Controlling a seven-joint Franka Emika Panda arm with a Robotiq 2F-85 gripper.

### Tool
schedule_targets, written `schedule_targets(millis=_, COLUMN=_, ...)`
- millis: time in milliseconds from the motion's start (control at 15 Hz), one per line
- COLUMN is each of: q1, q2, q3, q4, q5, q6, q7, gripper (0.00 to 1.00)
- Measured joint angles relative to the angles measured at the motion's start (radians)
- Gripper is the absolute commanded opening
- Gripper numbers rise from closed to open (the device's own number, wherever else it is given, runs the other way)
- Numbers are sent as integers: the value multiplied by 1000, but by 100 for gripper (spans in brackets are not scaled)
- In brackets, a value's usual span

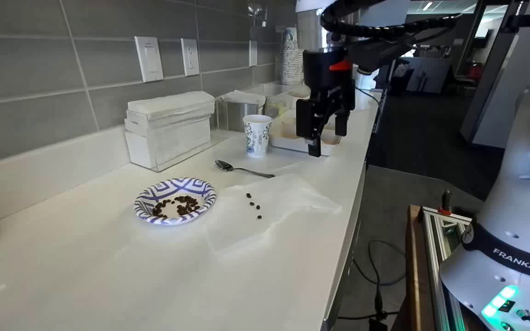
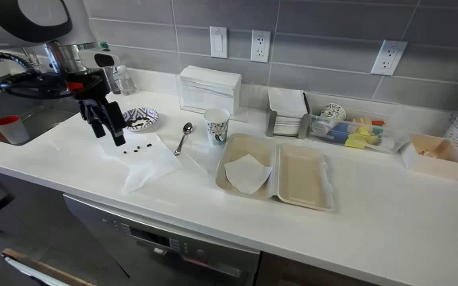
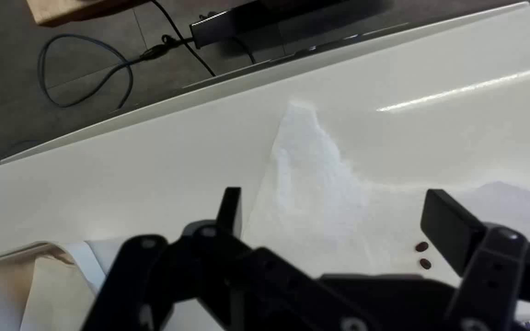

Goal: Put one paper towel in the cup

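Observation:
The paper towel (image 1: 283,195) is a thin white sheet lying flat and wrinkled on the counter, with several dark beans on it. It also shows in an exterior view (image 2: 155,165) and under the jaws in the wrist view (image 3: 311,197). The cup (image 1: 257,138), white with a printed pattern, stands upright behind the spoon; it also shows in an exterior view (image 2: 216,129) and is out of the wrist view. My gripper (image 1: 327,140) is open and empty, fingers pointing down, held above the paper towel; it also shows in an exterior view (image 2: 109,135) and the wrist view (image 3: 336,216).
A spoon (image 2: 182,141) lies between the paper towel and the cup. A blue-patterned plate (image 1: 206,189) holds beans. An open takeout box (image 2: 304,174) with a white paper piece (image 2: 248,173) stands beside the cup. A block of stacked towels (image 2: 209,91) stands against the wall.

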Motion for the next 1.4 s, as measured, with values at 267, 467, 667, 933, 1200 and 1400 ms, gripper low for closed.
schedule_targets(millis=267, q1=0, q2=0, q3=0, q4=0, q5=0, q6=0, q7=0, gripper=100)
schedule_targets(millis=467, q1=0, q2=0, q3=0, q4=0, q5=0, q6=0, q7=0, gripper=100)
schedule_targets(millis=667, q1=0, q2=0, q3=0, q4=0, q5=0, q6=0, q7=0, gripper=100)
schedule_targets(millis=933, q1=-1, q2=0, q3=-14, q4=2, q5=-2, q6=0, q7=-2, gripper=100)
schedule_targets(millis=1200, q1=-28, q2=5, q3=-124, q4=14, q5=-10, q6=46, q7=-114, gripper=100)
schedule_targets(millis=1400, q1=-75, q2=33, q3=-231, q4=50, q5=-27, q6=100, q7=-243, gripper=100)
